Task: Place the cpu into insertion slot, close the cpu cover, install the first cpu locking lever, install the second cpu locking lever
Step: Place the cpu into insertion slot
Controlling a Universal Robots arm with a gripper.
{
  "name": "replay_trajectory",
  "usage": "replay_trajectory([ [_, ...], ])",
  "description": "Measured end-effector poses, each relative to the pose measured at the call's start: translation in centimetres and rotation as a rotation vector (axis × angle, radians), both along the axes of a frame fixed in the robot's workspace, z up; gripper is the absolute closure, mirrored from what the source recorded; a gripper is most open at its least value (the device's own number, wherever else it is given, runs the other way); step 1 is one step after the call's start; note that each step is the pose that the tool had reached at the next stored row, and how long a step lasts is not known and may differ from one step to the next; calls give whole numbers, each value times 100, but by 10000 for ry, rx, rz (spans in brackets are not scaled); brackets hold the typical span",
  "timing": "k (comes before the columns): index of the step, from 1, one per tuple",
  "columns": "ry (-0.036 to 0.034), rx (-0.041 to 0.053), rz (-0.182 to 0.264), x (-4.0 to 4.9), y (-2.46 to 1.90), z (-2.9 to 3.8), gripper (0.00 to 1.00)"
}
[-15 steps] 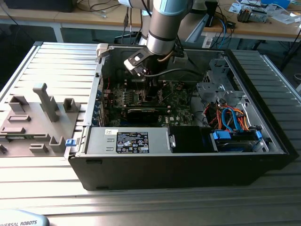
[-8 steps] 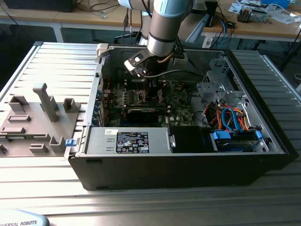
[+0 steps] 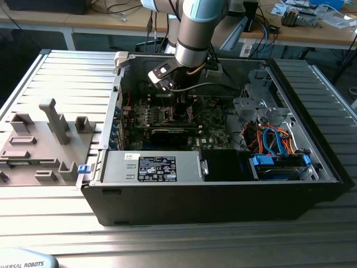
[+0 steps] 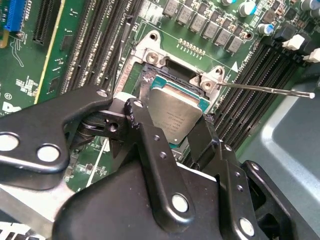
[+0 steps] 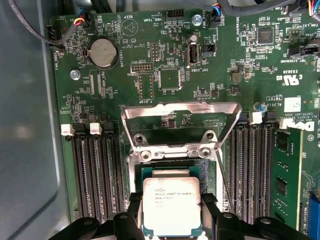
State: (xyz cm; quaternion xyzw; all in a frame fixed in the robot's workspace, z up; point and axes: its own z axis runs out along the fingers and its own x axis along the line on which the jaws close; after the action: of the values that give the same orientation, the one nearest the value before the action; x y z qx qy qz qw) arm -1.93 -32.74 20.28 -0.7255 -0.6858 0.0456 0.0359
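Note:
The cpu, a square chip with a silver-grey top, sits between the black fingers of my gripper, which is shut on its two opposite edges. It hangs slightly tilted over the insertion slot; I cannot tell whether it touches the socket. The cpu cover stands flipped open beyond the socket. A thin locking lever sticks out sideways, unlatched. In the exterior view the arm reaches down into the open computer case.
Rows of black memory slots flank the socket on both sides, with one memory stick fitted. A long black card lies across the board. Coloured cables fill the case's right. A grey fixture tray lies at the exterior view's left.

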Motion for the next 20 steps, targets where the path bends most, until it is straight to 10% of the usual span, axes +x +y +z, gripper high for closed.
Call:
replay_trajectory([
  [20, 3, -11, 0, 8, -44, -28, 45],
])
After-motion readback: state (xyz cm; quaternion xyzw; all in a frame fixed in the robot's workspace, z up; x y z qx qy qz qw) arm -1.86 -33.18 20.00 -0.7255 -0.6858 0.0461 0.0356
